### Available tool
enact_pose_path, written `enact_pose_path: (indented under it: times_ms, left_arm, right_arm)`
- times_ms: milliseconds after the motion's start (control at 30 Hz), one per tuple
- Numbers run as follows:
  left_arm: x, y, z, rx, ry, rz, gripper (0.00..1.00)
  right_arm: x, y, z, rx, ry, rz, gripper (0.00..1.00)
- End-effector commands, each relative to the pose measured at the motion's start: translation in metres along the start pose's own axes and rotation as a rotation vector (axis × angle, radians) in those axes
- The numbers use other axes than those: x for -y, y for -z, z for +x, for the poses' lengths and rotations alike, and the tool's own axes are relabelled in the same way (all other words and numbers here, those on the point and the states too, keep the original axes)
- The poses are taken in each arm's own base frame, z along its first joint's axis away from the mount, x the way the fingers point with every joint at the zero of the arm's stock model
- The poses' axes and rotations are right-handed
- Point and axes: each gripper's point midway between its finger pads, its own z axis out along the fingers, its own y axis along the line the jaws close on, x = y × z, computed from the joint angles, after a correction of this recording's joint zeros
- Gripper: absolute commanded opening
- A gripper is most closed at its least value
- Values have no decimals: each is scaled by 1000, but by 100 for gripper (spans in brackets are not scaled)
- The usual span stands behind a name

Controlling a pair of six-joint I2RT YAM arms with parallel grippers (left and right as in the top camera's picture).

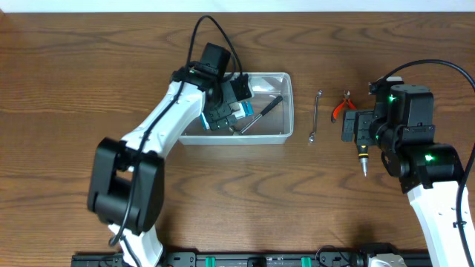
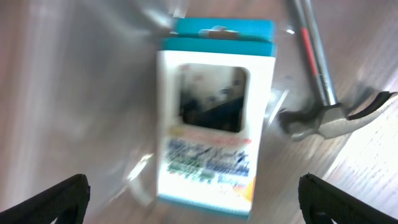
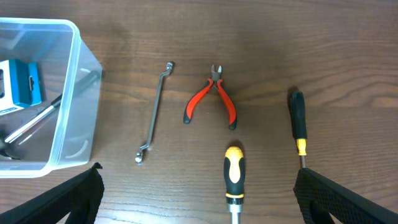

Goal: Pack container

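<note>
The clear plastic container stands at the table's middle. It holds a blue-and-white card box and a hammer. My left gripper hangs open inside it. In the left wrist view the box lies flat on the container floor between the open fingers, untouched, with the hammer to its right. My right gripper is open and empty above the loose tools. In the right wrist view its fingers straddle a yellow-and-black screwdriver.
A thin wrench, red-handled pliers and a black screwdriver with a yellow band lie on the wood to the right of the container. The wrench and pliers also show in the overhead view.
</note>
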Motion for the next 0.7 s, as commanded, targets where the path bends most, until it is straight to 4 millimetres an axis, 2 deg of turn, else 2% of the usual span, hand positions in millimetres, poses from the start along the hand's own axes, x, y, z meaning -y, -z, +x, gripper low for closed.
enact_pose_path:
  times_ms: [0,67,167,300,400,500,567,667]
  left_arm:
    - [-48,86,-10,91,149,-232,98]
    - [-64,122,4,117,269,-320,98]
    - [-84,172,45,149,491,-411,98]
    - [-100,215,127,137,878,-500,98]
    - [-94,229,181,96,1128,-514,98]
    - [-82,233,222,38,1310,-506,98]
    - [-76,234,241,2,1385,-505,98]
    - [-73,234,258,-22,1430,-513,98]
  right_arm:
    - [2,5,-9,22,8,8,99]
    - [2,5,-9,21,8,8,99]
    - [6,6,-6,10,-22,27,99]
    - [8,21,-13,3,-58,43,99]
    - [1,46,-33,28,-74,26,99]
    - [-4,63,-55,57,-85,12,99]
    - [-4,60,-63,38,-107,15,99]
    - [-11,34,-62,-57,-98,0,99]
